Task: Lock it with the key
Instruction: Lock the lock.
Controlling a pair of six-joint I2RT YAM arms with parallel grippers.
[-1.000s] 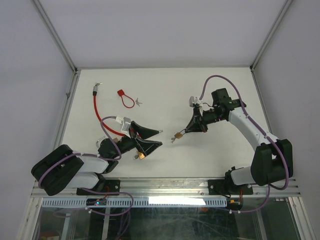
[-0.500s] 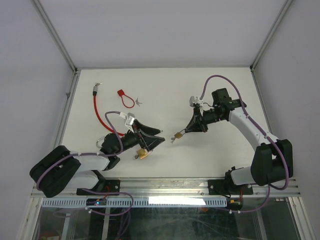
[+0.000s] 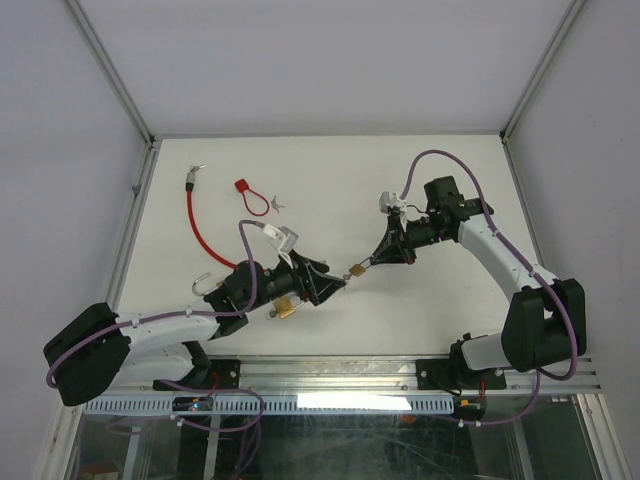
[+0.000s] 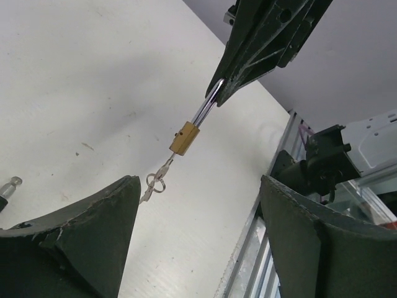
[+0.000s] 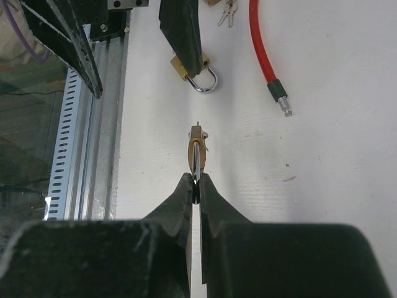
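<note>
Brassy padlock [image 4: 185,138], shiny metal shackle [image 4: 204,110], matt table [image 4: 74,81]

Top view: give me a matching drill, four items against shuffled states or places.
1 padlock with keys
2 other padlock
3 red cable
4 left gripper

a open, holding nothing
b long, lying on table at left
c shackle pinched in right gripper
d brass, lying on table

Pairs: 1-c, 2-d, 3-b, 4-a
</note>
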